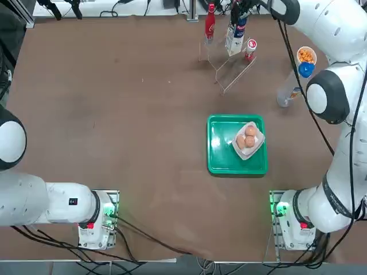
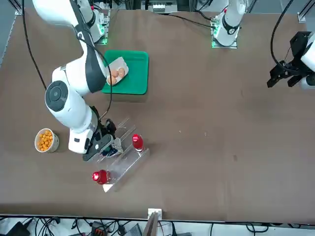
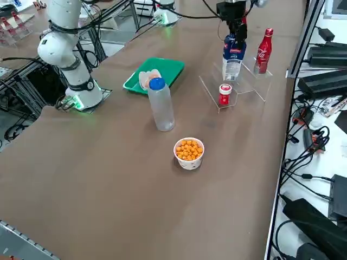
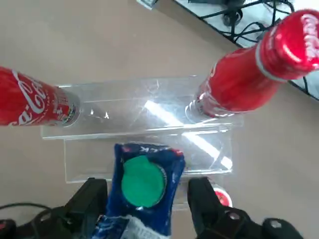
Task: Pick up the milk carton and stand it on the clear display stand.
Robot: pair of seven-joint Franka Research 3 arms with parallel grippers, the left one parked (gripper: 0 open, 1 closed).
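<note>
The milk carton (image 3: 233, 54), white with a dark blue gabled top and a green cap (image 4: 143, 180), is upright over the middle step of the clear display stand (image 3: 245, 82). My right gripper (image 3: 234, 33) comes down from above, shut on the carton's blue top, one finger (image 4: 90, 199) on each side. The top view shows the carton (image 1: 234, 39) and the stand (image 1: 234, 70) at the table's far edge. The front view shows my gripper (image 2: 104, 145) covering most of the carton. I cannot tell whether the carton's base rests on the step.
A red cola bottle (image 3: 263, 50) stands on the stand's top step and a small red can (image 3: 224, 94) on the lowest. Nearby are a tall bottle with a blue cap (image 3: 161, 105), a cup of orange snacks (image 3: 189, 153) and a green tray (image 3: 169, 69) holding eggs.
</note>
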